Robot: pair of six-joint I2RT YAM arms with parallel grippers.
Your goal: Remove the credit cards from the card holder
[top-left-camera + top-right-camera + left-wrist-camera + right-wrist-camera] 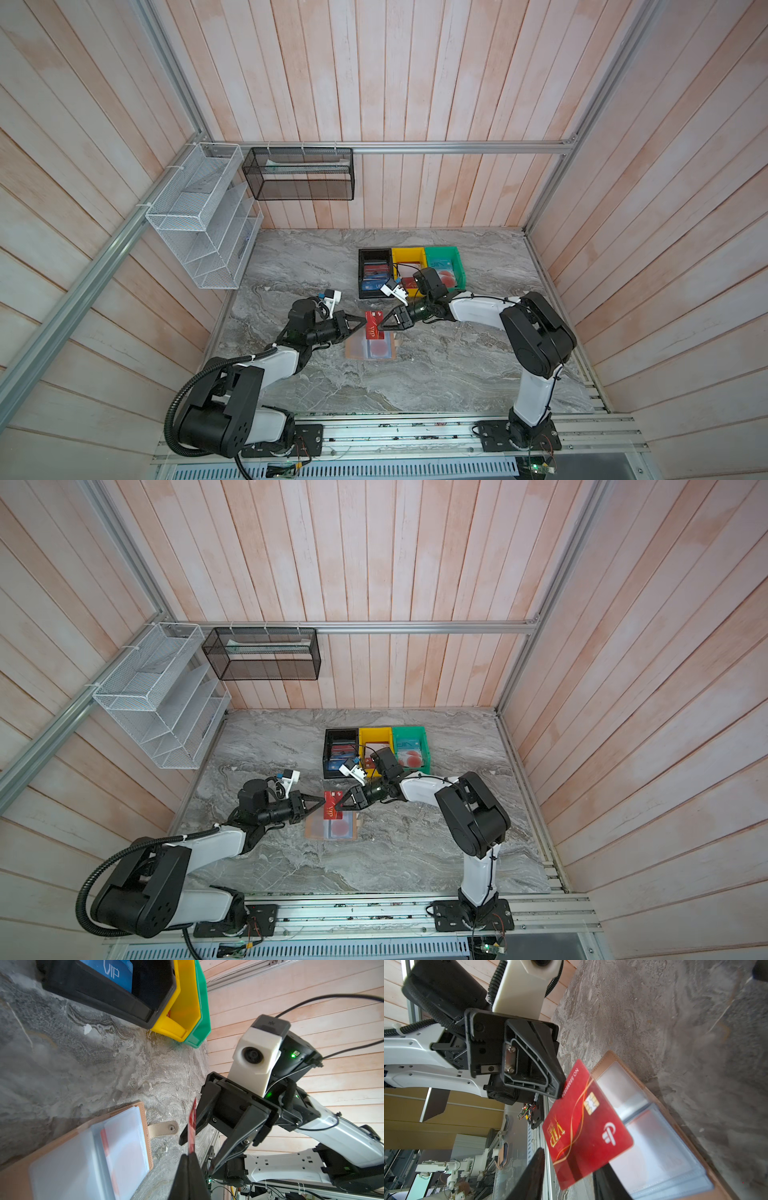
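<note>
Up above the open holder [664, 1147] now, red card [587, 1126] nipped by one edge in the clamped left gripper [560, 1091], right gripper [566, 1159] gaping astride the far edge: light, stiff, slick plastic, so probably best pinched flat across both faces, well in.

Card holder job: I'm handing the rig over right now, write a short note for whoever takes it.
Grippers: left gripper shut on an edge of the red VIP card, held in the air over the card holder; right gripper open, jaws either side of that card.
The card holder lies open on the table; a card with a red circle sits in a sleeve.
Done: red card out.
Left: set it down, perhaps in the black bin with the blue VIP card; then pull the sleeved card.
</note>
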